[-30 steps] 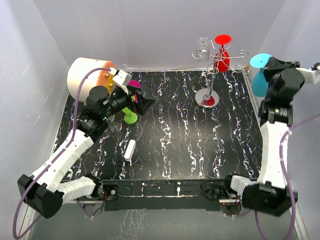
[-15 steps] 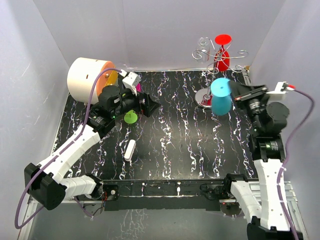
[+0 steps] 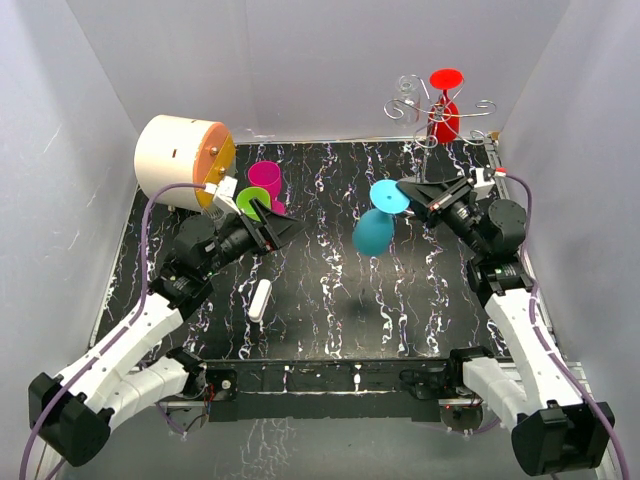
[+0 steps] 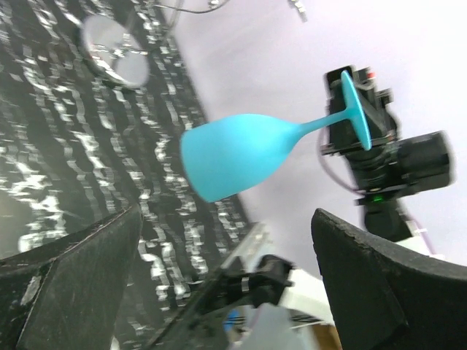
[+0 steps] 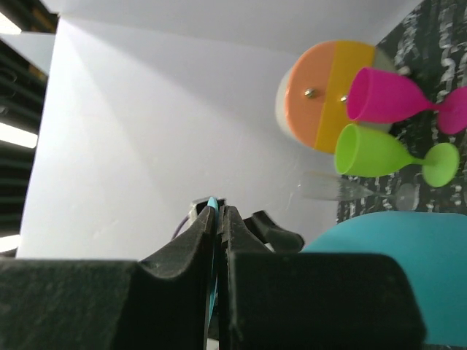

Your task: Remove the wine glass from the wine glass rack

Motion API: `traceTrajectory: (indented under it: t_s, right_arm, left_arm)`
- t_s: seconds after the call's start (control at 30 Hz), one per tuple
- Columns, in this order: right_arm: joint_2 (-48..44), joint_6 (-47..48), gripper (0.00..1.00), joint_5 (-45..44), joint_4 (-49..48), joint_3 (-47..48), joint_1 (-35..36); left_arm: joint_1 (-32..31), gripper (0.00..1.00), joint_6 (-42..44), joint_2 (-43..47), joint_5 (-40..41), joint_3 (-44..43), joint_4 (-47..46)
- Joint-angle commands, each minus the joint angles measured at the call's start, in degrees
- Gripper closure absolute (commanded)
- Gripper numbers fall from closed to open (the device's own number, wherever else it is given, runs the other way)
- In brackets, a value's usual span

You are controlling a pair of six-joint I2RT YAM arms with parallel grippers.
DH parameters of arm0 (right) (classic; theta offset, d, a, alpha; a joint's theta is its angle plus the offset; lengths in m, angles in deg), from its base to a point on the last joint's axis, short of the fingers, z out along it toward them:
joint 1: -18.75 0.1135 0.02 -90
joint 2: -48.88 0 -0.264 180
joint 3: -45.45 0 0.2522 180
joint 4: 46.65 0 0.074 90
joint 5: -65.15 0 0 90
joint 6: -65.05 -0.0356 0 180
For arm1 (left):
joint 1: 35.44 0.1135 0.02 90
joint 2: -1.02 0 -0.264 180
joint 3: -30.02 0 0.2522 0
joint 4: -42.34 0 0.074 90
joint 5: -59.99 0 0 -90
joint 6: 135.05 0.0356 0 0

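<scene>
The silver wine glass rack (image 3: 404, 104) stands at the back right, and a red wine glass (image 3: 444, 106) still hangs on it upside down. My right gripper (image 3: 418, 197) is shut on the foot of a blue wine glass (image 3: 372, 232) and holds it tilted in the air over the middle of the table, bowl to the left. From the right wrist, the blue foot's thin edge shows between the shut fingers (image 5: 220, 215). My left gripper (image 3: 275, 228) is open and empty, left of the blue wine glass (image 4: 237, 152) and facing it.
A cream drum (image 3: 178, 150) with an orange face lies at the back left. A pink glass (image 3: 265, 178) and a green glass (image 3: 252, 200) sit just behind my left gripper. A small white piece (image 3: 260, 300) lies on the black marbled table (image 3: 330, 320).
The right arm has swung the blue wine glass from the far right edge, left and down toward the table's middle. The left gripper has drawn back from the pink and green glasses and turned right.
</scene>
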Motion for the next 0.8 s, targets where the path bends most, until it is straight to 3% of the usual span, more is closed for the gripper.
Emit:
traceTrajectory:
  t_s: [0.0, 0.2, 0.37, 0.6, 0.77]
  right_arm:
    - [0.2, -6.3, 1.00, -2.1, -13.7, 3.0, 4.2]
    - [4.2, -14.0, 1.00, -4.8, -24.0, 4.0, 9.4]
    - [5.9, -15.3, 1.00, -8.0, -26.9, 4.8, 12.9]
    - [7.7, -16.5, 1.00, -10.4, -29.3, 5.2, 16.4]
    - [7.9, -18.3, 1.00, -12.8, -32.1, 2.4, 18.1]
  left_arm:
    - [0.2, 0.01, -18.5, -0.6, -4.7, 3.7, -15.8]
    - [0.2, 0.01, -32.2, -7.3, -7.7, 9.6, -41.6]
    - [-0.1, 0.01, -38.7, -12.7, -8.5, 11.5, -59.6]
    - [-0.3, 0.04, -40.1, -12.9, -8.2, 11.9, -63.8]
    - [-0.3, 0.23, -42.5, -13.4, -7.8, 11.7, -69.7]
